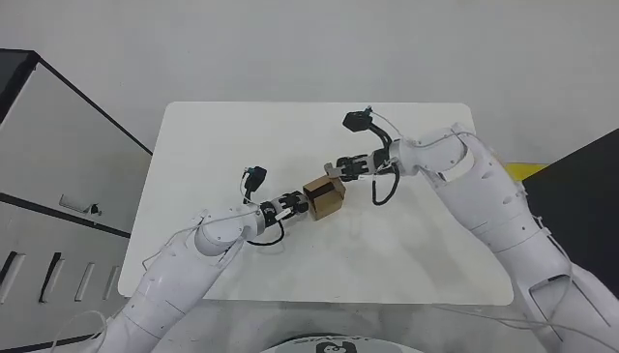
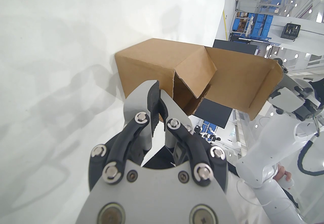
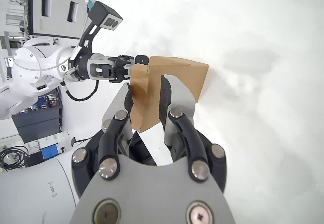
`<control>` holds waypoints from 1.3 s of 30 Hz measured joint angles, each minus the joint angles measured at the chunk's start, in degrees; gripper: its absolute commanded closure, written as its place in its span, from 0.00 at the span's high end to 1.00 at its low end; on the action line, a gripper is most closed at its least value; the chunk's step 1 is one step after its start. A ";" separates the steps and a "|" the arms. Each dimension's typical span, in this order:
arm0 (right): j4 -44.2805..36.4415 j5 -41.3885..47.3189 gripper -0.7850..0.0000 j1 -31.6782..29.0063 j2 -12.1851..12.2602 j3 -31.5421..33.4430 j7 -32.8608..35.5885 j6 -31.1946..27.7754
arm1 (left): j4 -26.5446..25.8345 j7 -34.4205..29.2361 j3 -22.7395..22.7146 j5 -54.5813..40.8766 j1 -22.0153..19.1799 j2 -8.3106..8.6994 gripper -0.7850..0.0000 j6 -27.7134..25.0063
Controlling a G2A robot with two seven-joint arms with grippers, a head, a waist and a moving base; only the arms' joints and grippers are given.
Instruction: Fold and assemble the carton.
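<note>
Looking at a brown carton [image 1: 324, 198] sitting mid-frame on the white surface [image 1: 222, 150]. Clamped at one flap by left pincer [image 2: 157, 98], with right pincer [image 3: 145, 99] part open at the opposite flap.

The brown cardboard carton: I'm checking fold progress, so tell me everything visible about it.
The brown cardboard carton is small and made of plain corrugated board. It is partly erected: the walls form a box shape, one end gapes open, and its flaps are not yet closed, one of them bent inward. It sits askew near the middle of the white table, seemingly resting on it. The left gripper pinches one flap edge. The right gripper is part open at a flap on the opposite side, not gripping it.
</note>
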 measured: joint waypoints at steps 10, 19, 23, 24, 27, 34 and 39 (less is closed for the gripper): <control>-2.20 -7.75 0.27 5.04 -1.39 -6.15 4.21 3.52 | 0.00 0.00 0.00 0.00 0.00 0.00 0.00 0.00; -2.72 -9.78 0.30 7.17 -2.64 -9.78 5.26 4.41 | 0.00 0.00 0.00 0.00 0.00 0.00 0.00 0.00; -2.62 -9.86 0.27 7.51 -3.03 -10.77 5.61 4.44 | 0.00 0.00 0.00 0.00 0.00 0.00 0.00 0.00; -2.64 -10.03 0.27 7.61 -3.11 -11.01 5.75 4.49 | 0.00 0.00 0.00 0.00 0.00 0.00 0.00 0.00; -2.94 -11.24 0.25 8.08 -3.39 -11.95 6.29 4.85 | 0.00 0.00 0.00 0.00 0.00 0.00 0.00 0.00; -4.72 -17.94 0.22 9.86 -4.11 -14.76 7.96 7.86 | 0.00 0.00 0.00 0.00 0.00 0.00 0.00 0.00; -5.70 -20.72 0.18 10.84 -4.60 -16.21 10.09 9.14 | 0.00 0.00 0.00 0.00 0.00 0.00 0.00 0.00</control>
